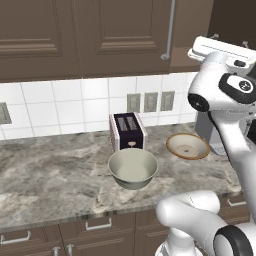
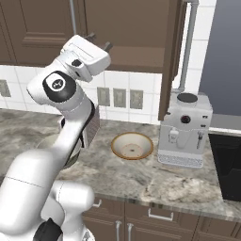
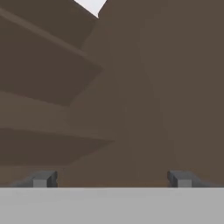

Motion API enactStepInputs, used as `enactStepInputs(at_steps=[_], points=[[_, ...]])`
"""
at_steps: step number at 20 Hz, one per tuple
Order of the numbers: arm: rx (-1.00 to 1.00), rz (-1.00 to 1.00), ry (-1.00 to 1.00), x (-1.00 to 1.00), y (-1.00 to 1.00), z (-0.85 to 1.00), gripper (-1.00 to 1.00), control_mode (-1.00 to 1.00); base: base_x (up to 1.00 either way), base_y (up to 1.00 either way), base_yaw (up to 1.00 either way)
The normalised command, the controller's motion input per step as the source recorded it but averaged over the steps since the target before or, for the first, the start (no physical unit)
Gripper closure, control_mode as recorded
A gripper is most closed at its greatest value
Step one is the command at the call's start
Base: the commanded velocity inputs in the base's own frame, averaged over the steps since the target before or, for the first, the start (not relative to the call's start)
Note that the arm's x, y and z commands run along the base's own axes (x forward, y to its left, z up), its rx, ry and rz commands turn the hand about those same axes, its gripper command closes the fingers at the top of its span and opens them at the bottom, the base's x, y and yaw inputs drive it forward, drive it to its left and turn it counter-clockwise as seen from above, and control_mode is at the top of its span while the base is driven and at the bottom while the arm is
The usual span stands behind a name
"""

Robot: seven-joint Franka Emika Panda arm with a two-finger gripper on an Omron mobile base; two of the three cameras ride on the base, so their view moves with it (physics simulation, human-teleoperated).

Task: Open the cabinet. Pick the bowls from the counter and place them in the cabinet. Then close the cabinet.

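The cabinet (image 2: 136,28) has its right door (image 2: 170,61) swung out, with the door's long silver handle (image 2: 188,47) on its far side. Its left door (image 1: 125,30) is shut. My gripper (image 2: 99,40) is raised at the open half, open and empty. In the hand view the gripper (image 3: 112,178) faces the brown shelves inside, fingertips (image 3: 43,178) far apart. In the left base view the gripper (image 1: 230,40) is at the upper right. The deep greyish bowl (image 1: 133,167) and the orange-rimmed bowl (image 1: 187,146) sit on the counter (image 1: 50,175). The orange-rimmed bowl (image 2: 132,145) lies just right of my arm.
A dark toaster (image 1: 128,131) stands right behind the deep bowl. A silver coffee machine (image 2: 183,129) stands under the open door, right of the patterned bowl. Wall outlets (image 1: 150,102) dot the tiled backsplash. Drawers (image 2: 155,214) run beneath the counter edge.
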Motion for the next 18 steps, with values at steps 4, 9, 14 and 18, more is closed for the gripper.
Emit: enactStepInputs(at_steps=[4, 9, 14, 18], points=[[-0.18, 0.22, 0.07, -0.13, 0.31, 0.01, -1.0, -1.0, 0.0, 0.0, 0.0], [-0.05, 0.13, -0.09, -0.05, 0.26, 0.0, -1.0, -1.0, 0.0, 0.0, 0.0], [0.04, 0.05, 0.03, -0.13, 0.49, -0.1, -1.0, -1.0, 0.0, 0.0, 0.0], [0.09, 0.01, 0.16, 0.01, 0.67, -0.19, -1.0, -1.0, 0.0, 0.0, 0.0]])
